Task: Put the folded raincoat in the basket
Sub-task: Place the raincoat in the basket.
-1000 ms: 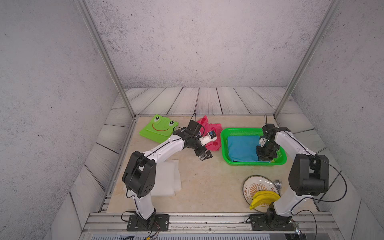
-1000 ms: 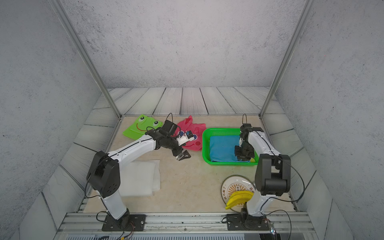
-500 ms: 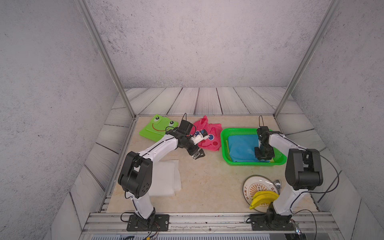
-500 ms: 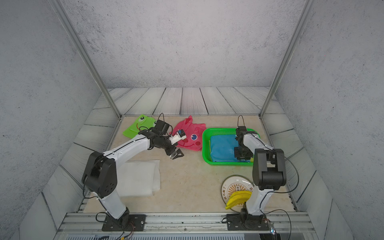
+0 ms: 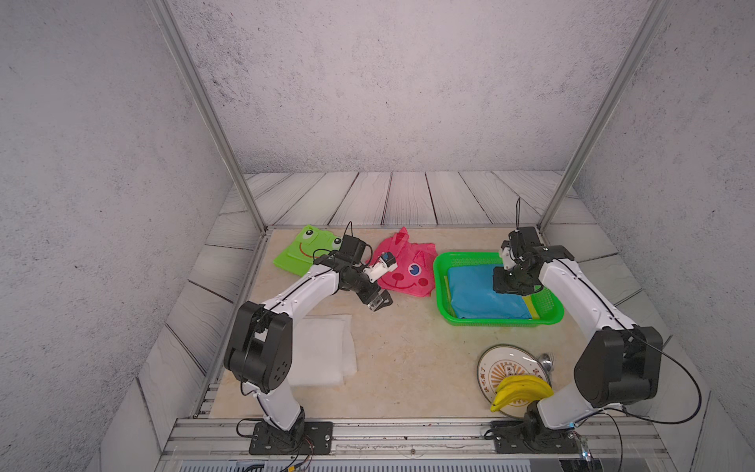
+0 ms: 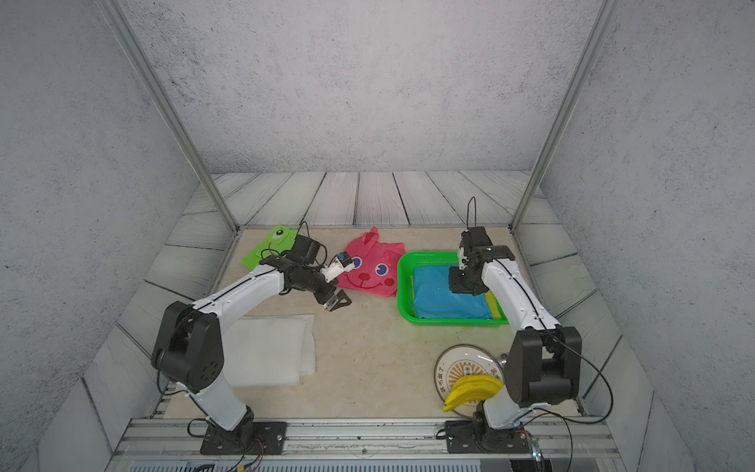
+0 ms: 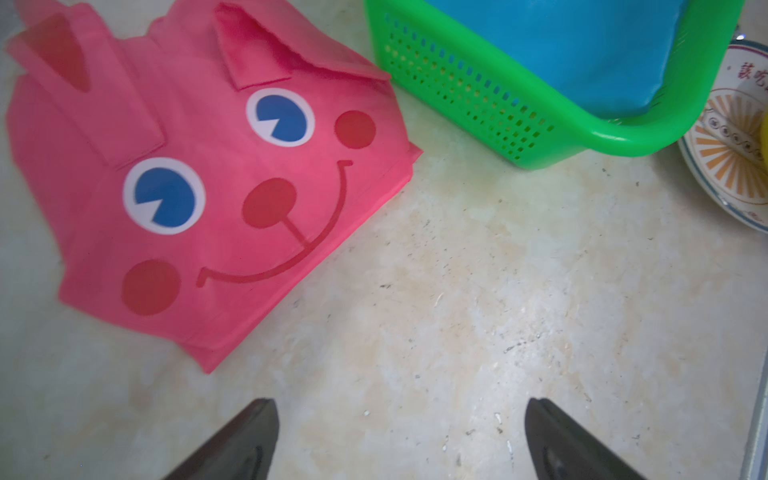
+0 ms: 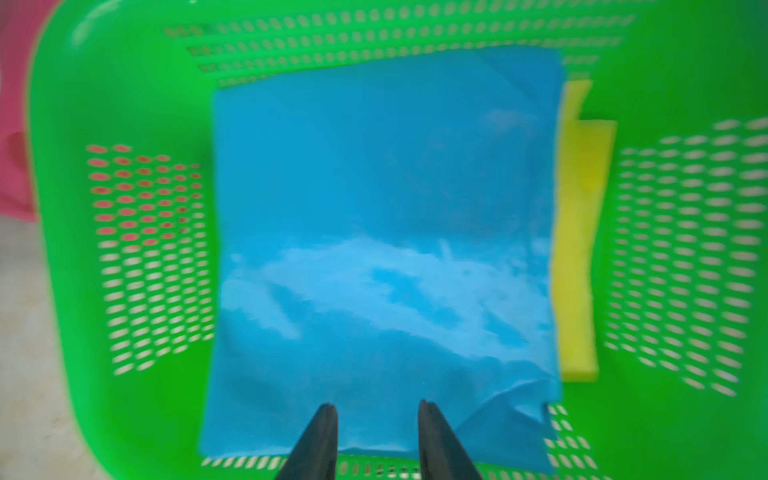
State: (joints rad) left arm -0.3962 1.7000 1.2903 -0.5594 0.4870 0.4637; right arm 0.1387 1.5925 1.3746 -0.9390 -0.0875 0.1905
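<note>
While the folded raincoat [image 5: 478, 300] lies flat inside the basket [image 5: 502, 322], at about 3 o'clock on the tabletop [image 5: 408, 367] with 12 o'clock at the far wall, the right tool [image 8: 375, 409] hangs over the blue fabric's 1 o'clock part, so most of the raincoat spreads away from it toward 7 o'clock. A yellow strip [image 8: 579, 232] shows beside the raincoat along the basket's 3 o'clock side.

Compared with a second ago, the raincoat has stayed in the basket. The right tool has shifted a little toward 11 o'clock across it. The left tool [image 7: 401, 402] has drawn back toward 9 o'clock, leaving the printed face of the pink raincoat [image 7: 199, 187] uncovered.

The right tool's fingers stand partly apart with nothing between them; whether their tips touch the fabric I cannot tell. The left tool is spread wide and empty over bare tabletop, just off the pink raincoat's 7 o'clock edge.
</note>
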